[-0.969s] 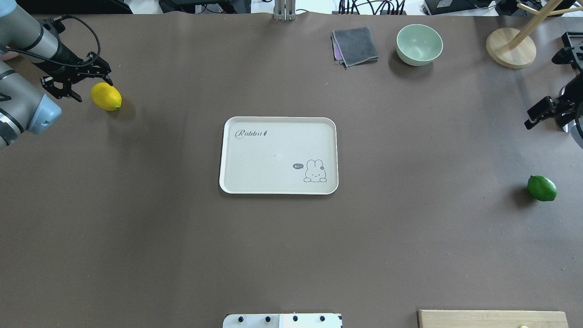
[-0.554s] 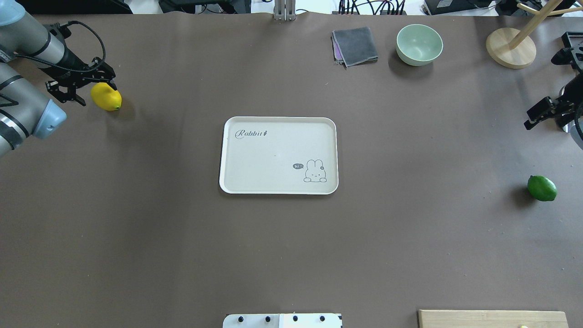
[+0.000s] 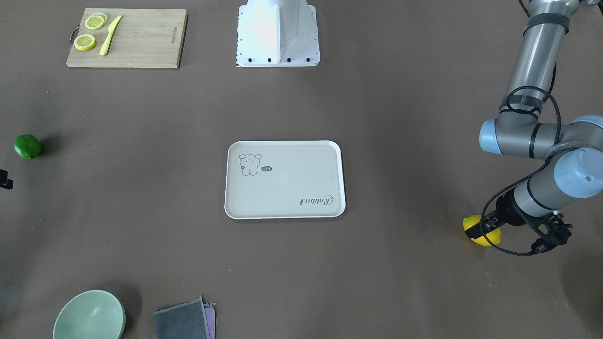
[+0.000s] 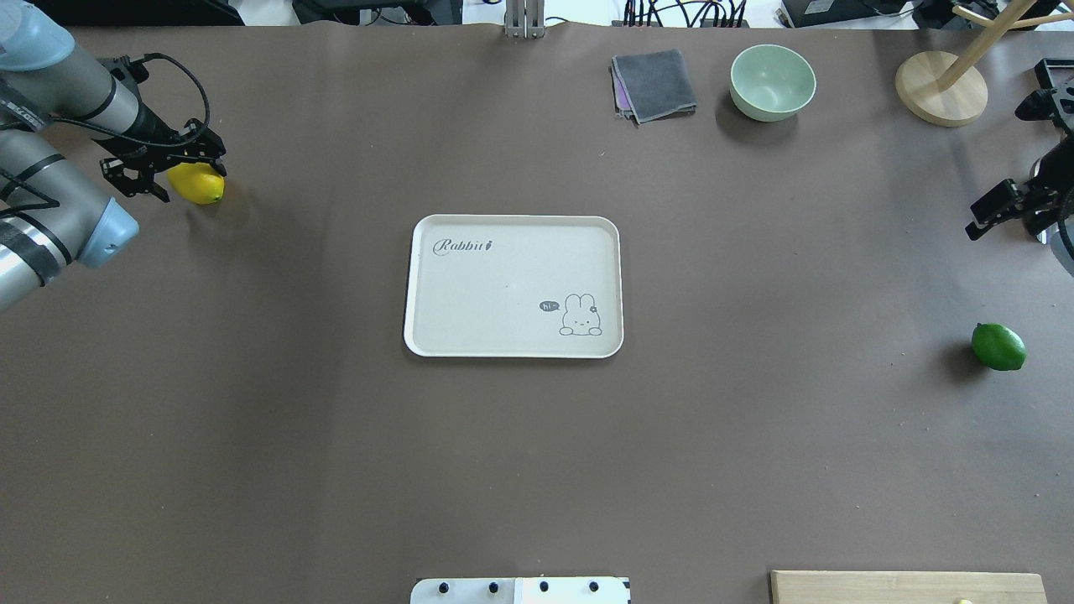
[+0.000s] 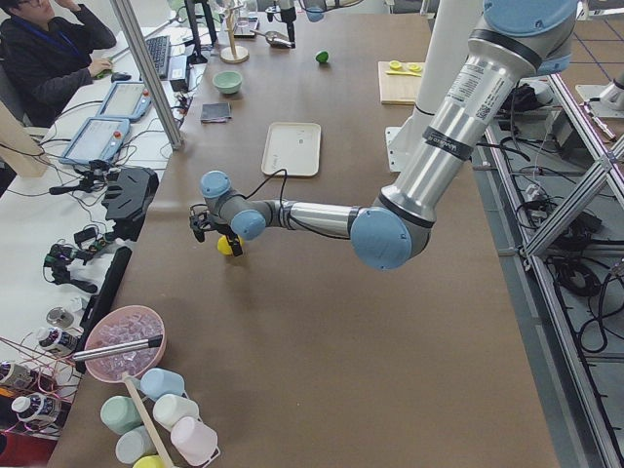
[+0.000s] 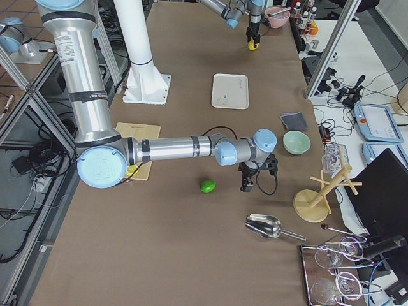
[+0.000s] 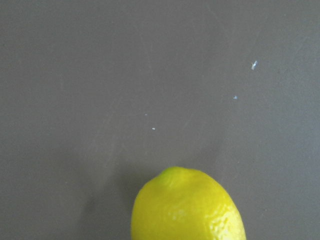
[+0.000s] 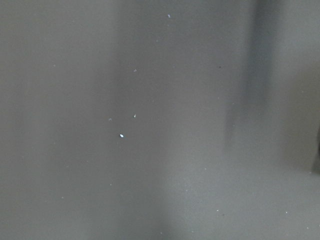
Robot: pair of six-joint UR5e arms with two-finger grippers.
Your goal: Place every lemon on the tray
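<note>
Lemons: neither one is on the tray point(image 4: 512, 285). The step in hand is judged to be the approach to the first grasp.

Overhead view. The yellow lemon point(image 4: 201, 186) rests on the surface point(image 4: 537, 470) directly under the left fingers point(image 4: 208, 149). These stand apart, with the fruit between them as seen from above, and no clamping is evident. The tray lies well apart from these fingers, toward the middle of the surface. The green lemon point(image 4: 998, 346) lies near the right fingers point(image 4: 986, 214), on their robot-ward side. The right fingers are wide apart.

Front-facing view. One left finger crosses the yellow lemon's upper face, and the fruit sits on the surface.

Left side view. The left fingers point down at the yellow lemon. How far down its sides they reach cannot be read.

Right side view. The right fingers hang beside the green lemon, apart from it.

Left wrist view. The yellow lemon sits at the lower edge, close in. No finger shows.

Right wrist view. Only the surface shows.

Next move, as a judgement: seat the left fingers around the yellow lemon's widest part. Close firmly on the rounded skin, lift, and carry toward the tray. The green lemon then falls to the right fingers.
</note>
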